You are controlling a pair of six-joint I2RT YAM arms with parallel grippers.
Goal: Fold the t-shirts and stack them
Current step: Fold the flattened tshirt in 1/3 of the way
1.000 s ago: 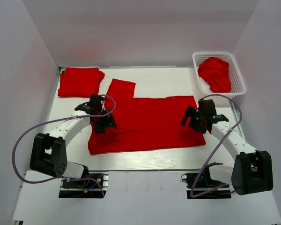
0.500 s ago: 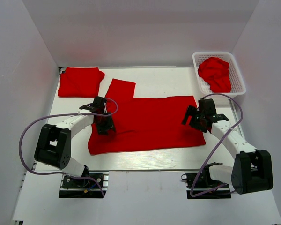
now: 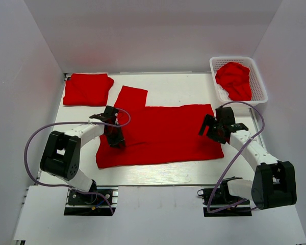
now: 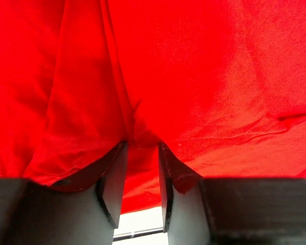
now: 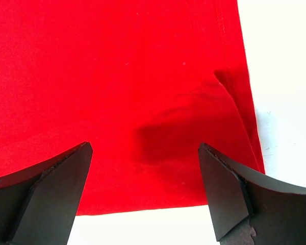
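Left side first: my left claw (image 4: 143, 147) is closing on a raised fold of the big bright red soft-fabric t-shirt (image 3: 163, 135), which lies spread flat on the white table (image 3: 168, 176). My two black fingers (image 4: 112, 178) stand close together, with the cloth bunched up between their tips. From above, this claw sits just inside the spread shirt's left edge, on the near side of the short sleeve (image 3: 131, 97) that sticks out toward the far wall.

Over to my right claw (image 5: 143, 153): its jaws are wide apart and it hangs above the spread shirt's right end. A small wrinkle in the fabric lies below it, between the fingers. The stitched hem runs just beside my right finger, with bare white table past it.

Beyond the spread shirt's far left corner, and apart from it, lies a neatly folded red t-shirt (image 3: 87, 89). Beyond its far right corner stands a white plastic mesh basket (image 3: 259, 76) with a crumpled red t-shirt (image 3: 234, 80) heaped inside.
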